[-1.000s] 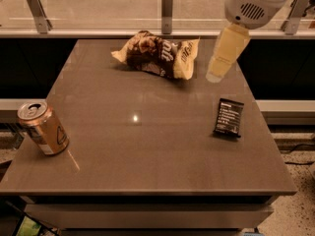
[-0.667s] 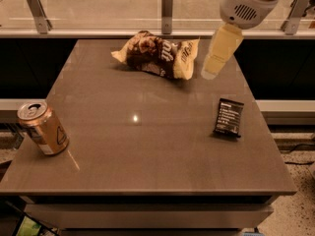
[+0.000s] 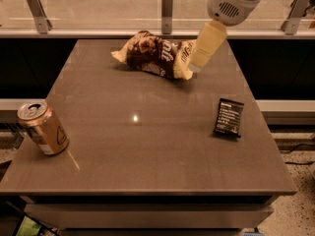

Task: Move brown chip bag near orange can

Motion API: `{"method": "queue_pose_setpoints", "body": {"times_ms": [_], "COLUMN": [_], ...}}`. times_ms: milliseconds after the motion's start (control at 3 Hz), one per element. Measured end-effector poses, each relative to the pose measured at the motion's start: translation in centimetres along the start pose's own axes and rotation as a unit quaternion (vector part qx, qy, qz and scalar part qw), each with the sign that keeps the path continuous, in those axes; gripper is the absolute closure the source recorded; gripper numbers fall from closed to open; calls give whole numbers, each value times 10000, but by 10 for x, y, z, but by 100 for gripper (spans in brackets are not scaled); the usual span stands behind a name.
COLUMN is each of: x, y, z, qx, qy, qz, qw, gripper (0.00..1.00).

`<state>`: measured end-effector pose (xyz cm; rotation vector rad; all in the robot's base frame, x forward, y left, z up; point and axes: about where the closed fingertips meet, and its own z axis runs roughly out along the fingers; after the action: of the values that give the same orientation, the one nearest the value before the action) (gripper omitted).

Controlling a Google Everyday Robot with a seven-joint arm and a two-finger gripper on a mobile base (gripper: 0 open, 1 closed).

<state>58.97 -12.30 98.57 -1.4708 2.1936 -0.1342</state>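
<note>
The brown chip bag [image 3: 155,54] lies crumpled at the far middle of the table, dark brown in the middle with pale yellow ends. The orange can [image 3: 43,128] stands slightly tilted near the front left edge, silver pull-tab top up and a dark triangle on its side. My gripper [image 3: 197,64] hangs down from the white wrist at the top right. Its tip is just at the bag's right yellow end as I see it, but still well above the table. The bag and can are far apart, across the table's diagonal.
A small flat black bar wrapper [image 3: 229,117] lies on the right side of the brown table [image 3: 147,151]. A glass rail with metal posts [image 3: 167,4] runs behind the table's far edge.
My gripper has moved left and a little down, from beside the bag to its right end. The bag, can and wrapper have not moved.
</note>
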Motion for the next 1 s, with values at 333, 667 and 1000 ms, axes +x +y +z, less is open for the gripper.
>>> {"method": "queue_pose_setpoints", "body": {"times_ms": [333,667,1000], "x": [-9,-19,-31], "y": [-2,-5,-10], "z": [9,20,33], "qx": [-12,-24,-73], "qy": [150,381,540], "qz": [206,296,257], "qw": [9997,9988,9982], "gripper": [0,0,0]}}
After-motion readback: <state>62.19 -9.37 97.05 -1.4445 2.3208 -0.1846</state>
